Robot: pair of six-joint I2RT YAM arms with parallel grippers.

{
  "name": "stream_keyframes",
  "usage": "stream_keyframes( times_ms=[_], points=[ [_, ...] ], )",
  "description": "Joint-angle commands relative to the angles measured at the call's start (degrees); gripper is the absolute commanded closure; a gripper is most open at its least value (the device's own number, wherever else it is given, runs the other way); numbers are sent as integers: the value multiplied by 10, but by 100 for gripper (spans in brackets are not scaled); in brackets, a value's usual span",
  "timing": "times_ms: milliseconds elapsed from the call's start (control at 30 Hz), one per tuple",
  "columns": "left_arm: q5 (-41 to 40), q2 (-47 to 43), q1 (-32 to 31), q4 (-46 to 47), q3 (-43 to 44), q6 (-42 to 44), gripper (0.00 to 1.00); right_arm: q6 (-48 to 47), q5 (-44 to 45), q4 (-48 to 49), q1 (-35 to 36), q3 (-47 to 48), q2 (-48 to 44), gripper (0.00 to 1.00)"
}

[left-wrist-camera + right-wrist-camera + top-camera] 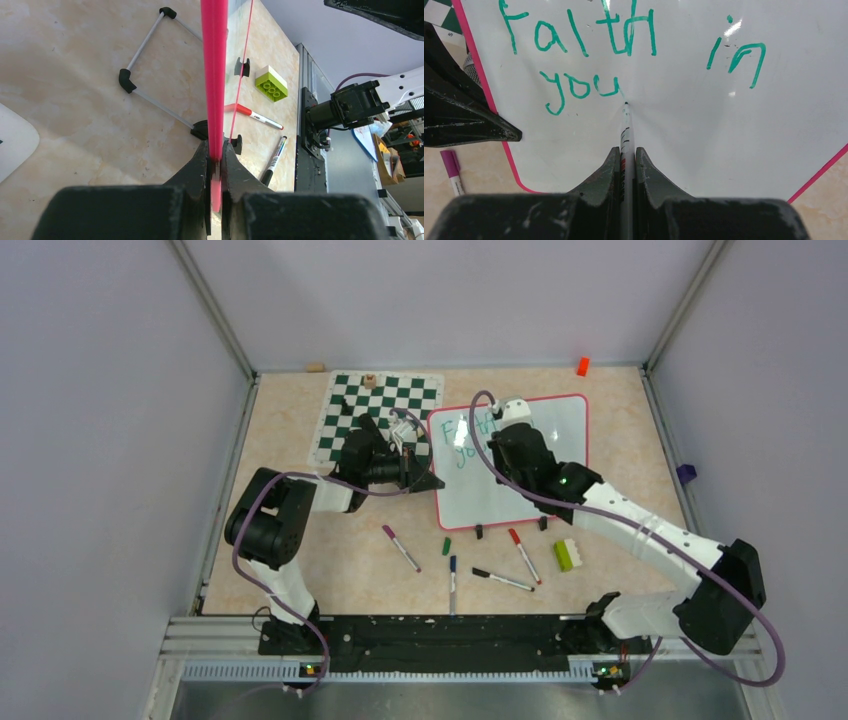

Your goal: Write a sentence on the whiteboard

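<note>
The whiteboard (525, 475) stands tilted at mid-table, white with a red-pink frame (214, 60). The sentence (584, 40) is teal writing: "faith in" on the top line, "you" under it. My left gripper (215, 150) is shut on the board's left frame edge, and it shows as black fingers (469, 125) in the right wrist view. My right gripper (626, 150) is shut on a white marker (626, 125) whose tip touches the board just right of the "u". From above, the right gripper (503, 443) hangs over the board's middle.
A green-and-white chess mat (380, 410) lies behind the left gripper. In front of the board lie a purple marker (401, 548), a red marker (524, 555), two dark markers (503, 580), a green cap (446, 546) and a lime brick (567, 554). A wire stand (150, 65) rests behind the board.
</note>
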Motion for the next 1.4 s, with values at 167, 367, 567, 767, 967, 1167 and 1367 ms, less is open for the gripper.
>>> stream_keyframes(
  times_ms=[167,367,567,767,967,1167,1367],
  points=[
    [-8,-20,-8,-6,8,17,100,9,0,-3,-6,21,-28,100],
    [-7,-22,-8,-6,8,17,100,-2,2,5,-7,40,-52,100],
    [-8,-23,-7,-6,7,18,100,-12,11,7,-12,47,-35,100],
    [-9,-23,-7,-6,8,17,100,-14,5,14,-13,51,-20,100],
    [-9,-23,-7,-7,8,17,100,-17,-28,18,-13,50,-7,100],
    [-8,-22,-7,-8,9,17,100,-17,2,18,-13,46,1,100],
    [-8,-22,-8,-8,9,17,100,-21,24,27,-13,40,0,100]
  ],
)
